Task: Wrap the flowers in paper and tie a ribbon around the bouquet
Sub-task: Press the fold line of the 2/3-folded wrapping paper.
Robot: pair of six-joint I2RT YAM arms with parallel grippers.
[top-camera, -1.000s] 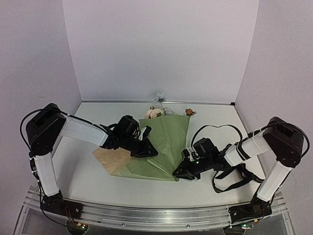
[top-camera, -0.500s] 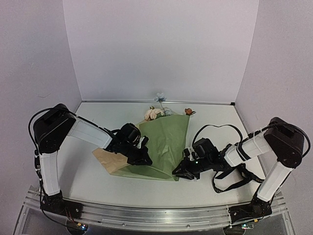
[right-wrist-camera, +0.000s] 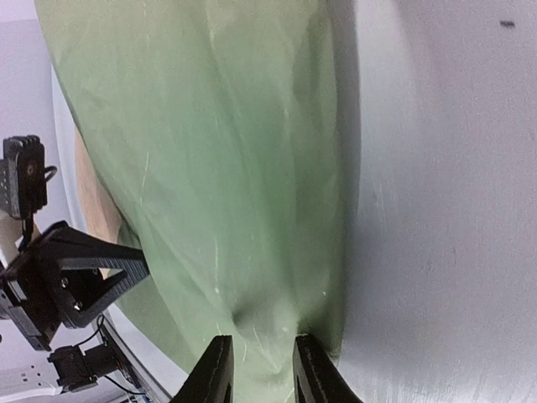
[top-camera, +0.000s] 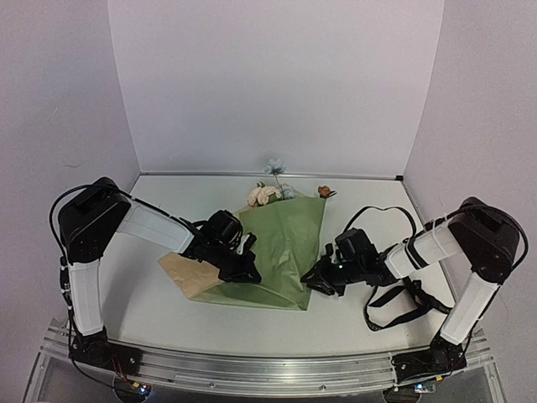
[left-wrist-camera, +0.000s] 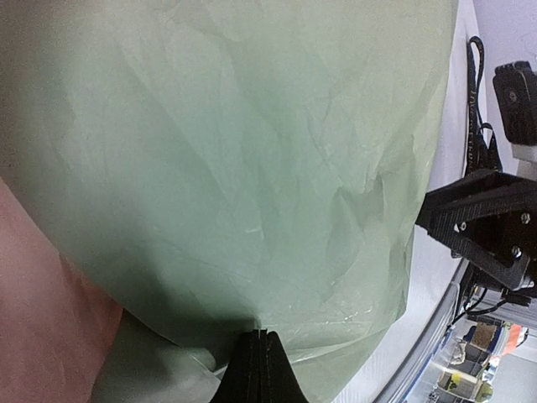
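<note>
The olive-green paper lies folded over the flowers, forming the bouquet. A blue bloom, a cream one and an orange one poke out at its far end. My left gripper sits on the paper's left side, shut on a pinched crease of the paper. My right gripper is at the paper's near right edge. Its jaws stand a little apart and straddle a raised fold of the paper. The ribbon is on the table by my right arm.
The paper's tan reverse side sticks out at the left under my left arm. Black cables loop beside my right arm. White walls enclose the table on three sides.
My left gripper drew back toward the paper's near left part and closed on it. My right gripper shifted up along the paper's right edge.
</note>
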